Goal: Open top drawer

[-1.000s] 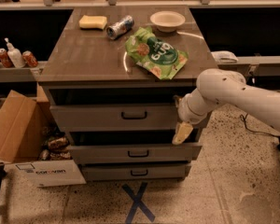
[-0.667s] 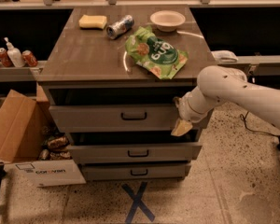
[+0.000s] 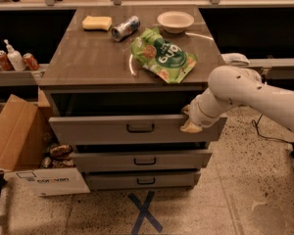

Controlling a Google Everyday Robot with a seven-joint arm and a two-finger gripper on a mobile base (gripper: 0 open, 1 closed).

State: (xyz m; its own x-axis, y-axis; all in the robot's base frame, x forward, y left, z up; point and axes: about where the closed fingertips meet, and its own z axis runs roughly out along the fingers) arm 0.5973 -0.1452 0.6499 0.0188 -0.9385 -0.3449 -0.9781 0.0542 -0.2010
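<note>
Although the tool (image 3: 191, 123) was seen at the right end of the top drawer (image 3: 112, 129) front, whether it was spread or closed could not be told. A straight, level pull was judged best, since that off-centre hold could skew it. Partly out beneath the bench (image 3: 88, 62), the drawer was laid long axis left-right, front toward the camera.

The top drawer (image 3: 98, 130) sits pulled out, front panel ahead of the lower drawers (image 3: 108, 160). The gripper (image 3: 190, 123) rests on that panel's upper edge, far right end — handle (image 3: 140, 128) untouched.
</note>
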